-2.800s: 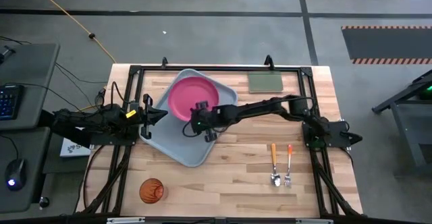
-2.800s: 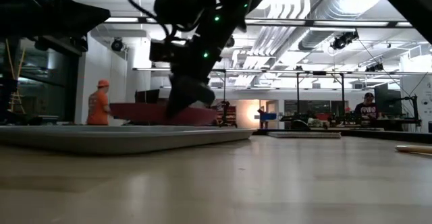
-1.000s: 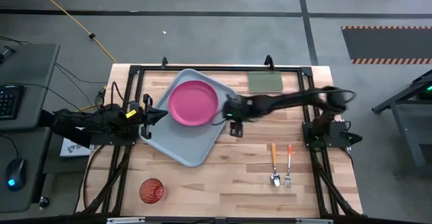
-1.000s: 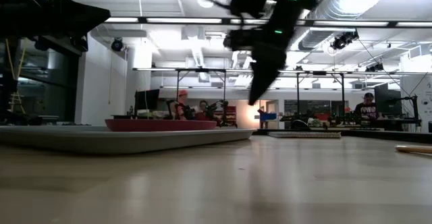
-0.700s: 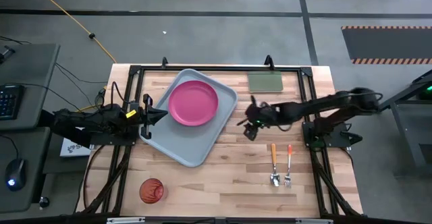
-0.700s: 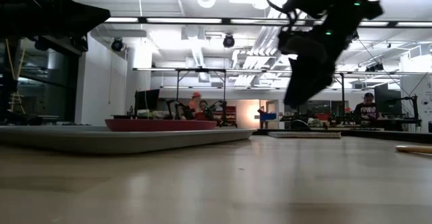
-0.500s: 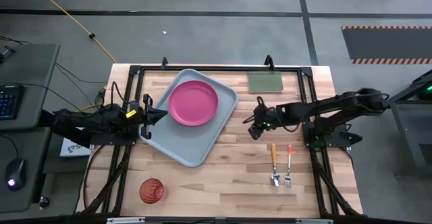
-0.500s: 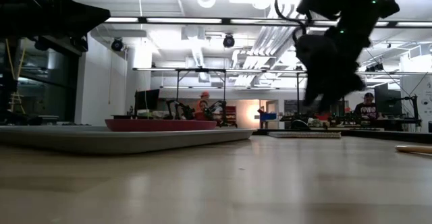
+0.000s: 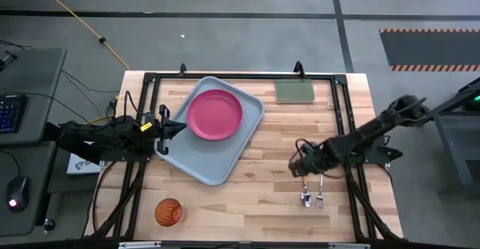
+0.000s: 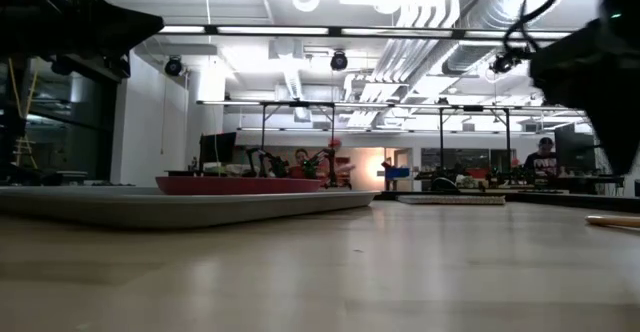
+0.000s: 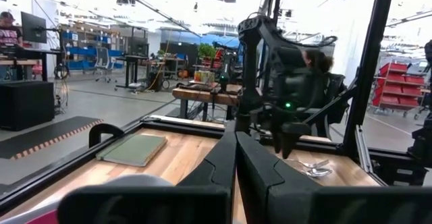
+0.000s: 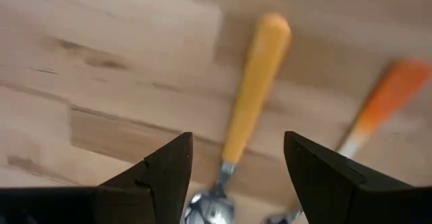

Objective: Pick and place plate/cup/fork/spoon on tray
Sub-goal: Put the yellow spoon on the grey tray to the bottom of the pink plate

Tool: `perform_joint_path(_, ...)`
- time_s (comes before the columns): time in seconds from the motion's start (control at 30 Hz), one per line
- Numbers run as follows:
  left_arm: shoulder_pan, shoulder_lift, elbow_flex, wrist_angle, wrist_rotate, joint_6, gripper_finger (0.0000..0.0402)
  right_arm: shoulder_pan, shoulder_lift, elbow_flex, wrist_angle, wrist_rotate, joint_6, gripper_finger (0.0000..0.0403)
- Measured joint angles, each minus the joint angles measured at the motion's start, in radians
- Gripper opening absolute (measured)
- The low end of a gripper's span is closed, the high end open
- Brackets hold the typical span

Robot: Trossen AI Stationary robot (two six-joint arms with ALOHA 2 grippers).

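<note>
While the cup [image 9: 168, 211] stands alone at the table's near edge, the right gripper [image 9: 303, 166] hovers with fingers spread over the spoon [image 9: 305, 192], the fork [image 9: 320, 196] just beside it; farther back the plate [image 9: 214, 114] lies on the tray [image 9: 202, 166], the left gripper [image 9: 176, 127] pressed together at its side

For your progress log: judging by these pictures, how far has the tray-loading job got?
Done: the plate lies on the tray. In hand: the right gripper, open, hovers over the spoon, beside the fork. Left: spoon, fork and the cup, all on the table. The left gripper waits at the tray's edge.
</note>
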Motion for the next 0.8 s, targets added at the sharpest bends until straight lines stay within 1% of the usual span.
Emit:
perform_joint_path(0.13,0.000,0.000,0.000,-0.002,0.000,0.000,0.0003,0.086,0.050,0.000,0.000,-0.012,0.170,0.0224)
perform_joint_path(0.23,0.000,0.000,0.000,-0.002,0.000,-0.001,0.0003,0.117,0.102,0.000,0.010,-0.032,0.229,0.0224)
perform_joint_path(0.33,0.000,0.000,0.000,-0.002,0.000,-0.001,0.0003,0.124,0.146,0.000,0.067,-0.039,0.239,0.0224)
perform_joint_path(0.5,0.000,0.000,0.000,-0.002,0.000,-0.001,0.0003,0.124,0.179,0.000,0.151,-0.011,0.243,0.0224)
perform_joint_path(0.8,0.000,0.000,0.000,-0.002,0.000,-0.001,0.0003,0.123,0.227,0.006,0.161,-0.034,0.273,0.0224)
